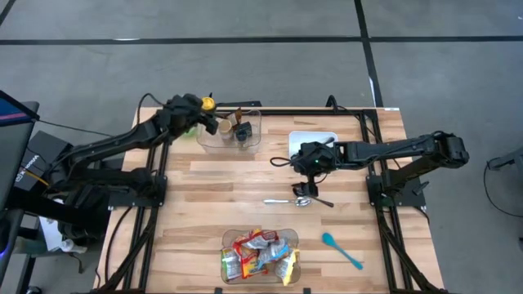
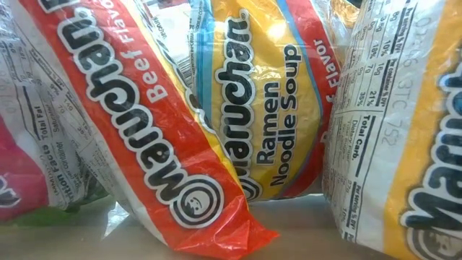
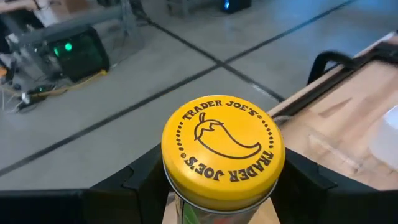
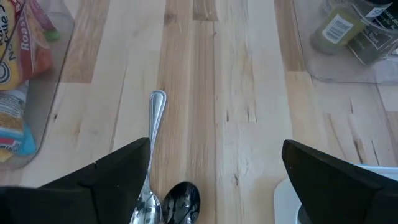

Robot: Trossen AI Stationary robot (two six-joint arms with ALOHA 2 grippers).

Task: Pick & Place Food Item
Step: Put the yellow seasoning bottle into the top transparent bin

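The low view shows only ramen noodle packets (image 2: pixel 238 123) pressed close, hiding both arms. The left end effector (image 3: pixel 217 186) grips a yellow-lidded jar (image 3: pixel 222 149); the jar's lower part is cut off. That arm reaches to the tabletop's (image 1: pixel 204 196) far edge. The right end effector (image 4: pixel 214 180) hovers, fingers wide apart, with a metal spoon (image 4: pixel 152 162) just beneath it.

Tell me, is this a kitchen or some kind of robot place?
Probably a robot lab or workshop, not a kitchen. A bare concrete floor with dark tape lines surrounds a wooden table on a metal frame, and electronic equipment with a green light sits on the floor. The food includes ramen packets in a clear bin.
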